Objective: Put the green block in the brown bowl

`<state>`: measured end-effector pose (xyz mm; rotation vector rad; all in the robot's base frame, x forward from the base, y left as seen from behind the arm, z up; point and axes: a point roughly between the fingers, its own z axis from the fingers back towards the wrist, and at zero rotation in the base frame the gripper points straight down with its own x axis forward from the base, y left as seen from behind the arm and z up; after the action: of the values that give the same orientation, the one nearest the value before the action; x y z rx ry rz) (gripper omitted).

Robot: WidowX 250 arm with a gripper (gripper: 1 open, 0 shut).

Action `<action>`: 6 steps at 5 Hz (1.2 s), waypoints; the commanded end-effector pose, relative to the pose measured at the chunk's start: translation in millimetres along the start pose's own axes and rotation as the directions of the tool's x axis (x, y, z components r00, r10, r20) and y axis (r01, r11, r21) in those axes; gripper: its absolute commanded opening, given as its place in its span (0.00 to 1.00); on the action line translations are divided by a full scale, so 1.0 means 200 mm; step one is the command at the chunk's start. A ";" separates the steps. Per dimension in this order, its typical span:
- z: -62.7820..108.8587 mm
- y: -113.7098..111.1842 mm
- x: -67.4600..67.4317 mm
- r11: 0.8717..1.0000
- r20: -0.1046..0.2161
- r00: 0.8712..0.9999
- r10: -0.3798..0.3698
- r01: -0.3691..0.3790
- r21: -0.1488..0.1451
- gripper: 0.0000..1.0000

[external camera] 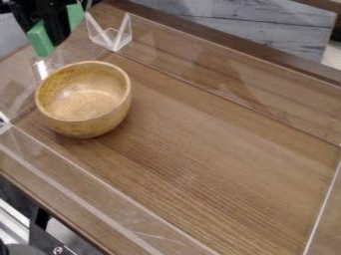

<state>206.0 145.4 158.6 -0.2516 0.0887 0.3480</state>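
Green block observed in the upper left of the camera view, raised above the counter and short of the brown bowl, which sits lower and slightly to the right. The block is held in the gripper, whose jaws are closed on it. Only the lower part of the gripper shows, dark and partly cut off by the top edge of the view; the exact contact at each fingertip cannot be made out. The block is held crosswise, its long side running slantwise from lower left to upper right, and its lower end is free. No contact between block and bowl is seen; the block is outside the bowl, beyond its far left rim. The bowl stands upright on the wooden surface, its opening facing up and its inside bare. Clear, transparent pieces are noted near the block and behind the bowl; their nature cannot be determined.
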 end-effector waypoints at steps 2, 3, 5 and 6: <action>-0.02 0.00 0.07 0.993 0.045 0.992 -0.119 0.120 -0.007 0.00; -0.07 -0.01 0.08 0.985 0.042 0.985 -0.168 0.169 -0.013 0.00; -0.15 -0.03 0.11 0.972 0.036 0.972 -0.234 0.235 -0.017 0.00; -0.19 -0.04 0.13 0.968 0.036 0.968 -0.249 0.250 -0.018 0.00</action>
<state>225.2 135.9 108.7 -0.2999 0.0656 0.1212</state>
